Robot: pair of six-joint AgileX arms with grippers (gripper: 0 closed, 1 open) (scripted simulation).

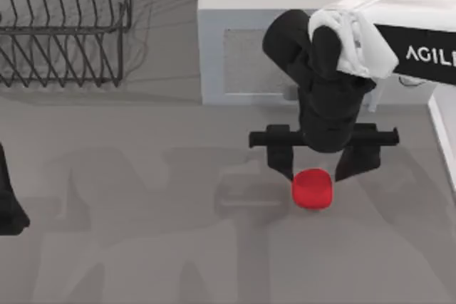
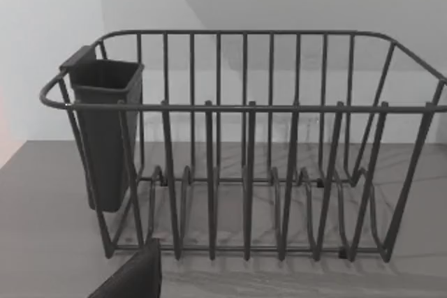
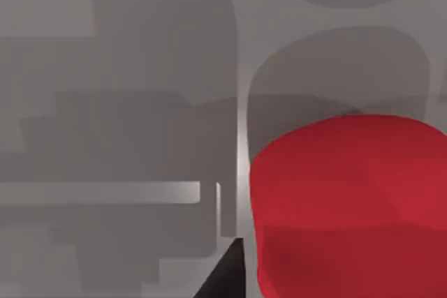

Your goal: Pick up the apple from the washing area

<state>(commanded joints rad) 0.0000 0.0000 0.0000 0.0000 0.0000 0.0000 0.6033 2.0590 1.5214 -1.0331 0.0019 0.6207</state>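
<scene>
Sitting on the grey table (image 1: 142, 247), the apple (image 1: 312, 189) lies right between the two black fingers of the right gripper (image 1: 314, 173), its upper edge clear of the wrist above so that all of it shows in the top view. The fingers stand spread to either side of the fruit, open, with their tips level with its upper half; whether either tip touches the red skin cannot be made out. In the right wrist view the apple (image 3: 349, 200) is cut off by the frame's edge, and one dark fingertip (image 3: 223, 277) pokes in just beside it, with a thin gap of table between.

Behind the fingers, on the far side from the apple, the white microwave (image 1: 299, 5) stands close, and the right arm's black wrist and white sleeve cover part of its front.

Well away from the fingers, toward the table's left, the wire dish rack (image 1: 64, 26) is cut off at the top view's border. The left wrist view faces this rack (image 2: 265, 172), with a dark cutlery cup (image 2: 105, 137) hung on one end.

The left gripper (image 1: 8, 208) is parked at the table's left edge, mostly out of frame.
</scene>
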